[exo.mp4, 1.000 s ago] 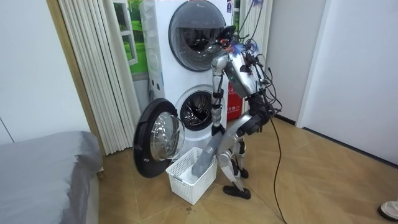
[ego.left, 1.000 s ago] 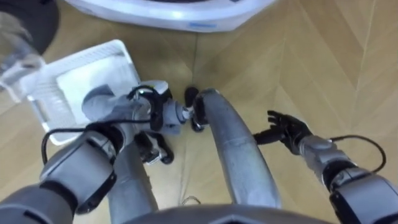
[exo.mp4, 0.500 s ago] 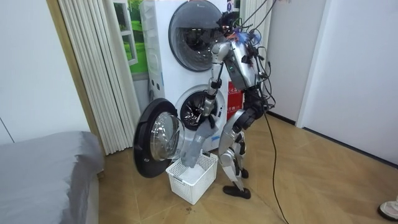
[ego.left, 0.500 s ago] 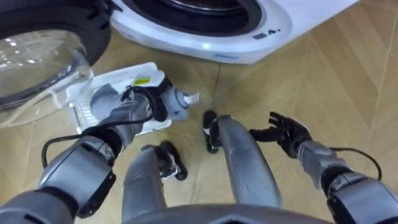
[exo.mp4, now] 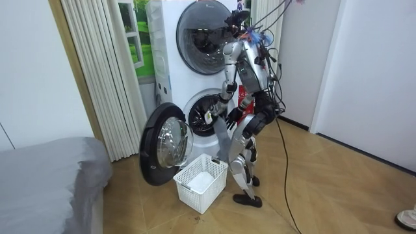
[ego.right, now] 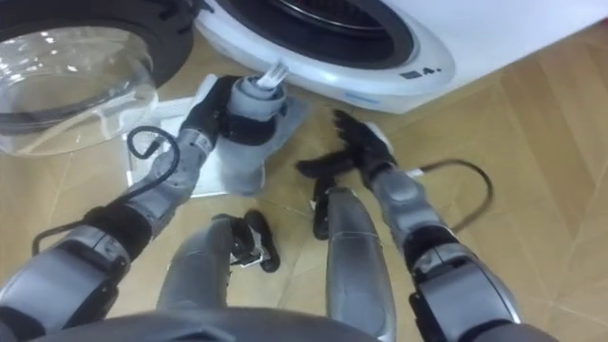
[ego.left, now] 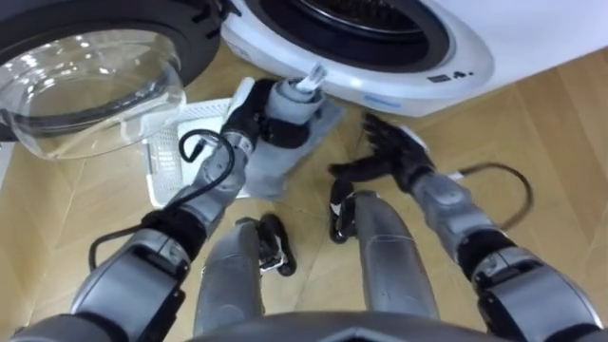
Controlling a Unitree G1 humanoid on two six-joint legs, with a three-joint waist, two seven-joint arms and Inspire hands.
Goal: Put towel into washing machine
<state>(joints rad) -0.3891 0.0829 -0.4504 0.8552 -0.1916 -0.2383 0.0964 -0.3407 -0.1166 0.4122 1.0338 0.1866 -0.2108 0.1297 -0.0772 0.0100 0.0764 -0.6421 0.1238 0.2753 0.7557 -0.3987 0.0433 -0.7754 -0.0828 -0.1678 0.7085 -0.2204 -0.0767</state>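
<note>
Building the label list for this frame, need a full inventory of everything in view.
grey cloth towel: 1, grey, hanging from the left hand in front of the open drum
white front-loading washing machine: 1, white, lower unit of the stack, drum open
round glass door: 1, clear with dark rim, swung open to the robot's left
upper white machine: 1, white, stacked on top, door closed
white plastic slatted basket: 1, white, on the floor by the robot's feet
pale pleated curtain: 1, cream, room view's left of the machines
wooden floor: 1, tan
left hand: 1, grey, curled on the towel
right hand: 1, black, open, holding nothing
</note>
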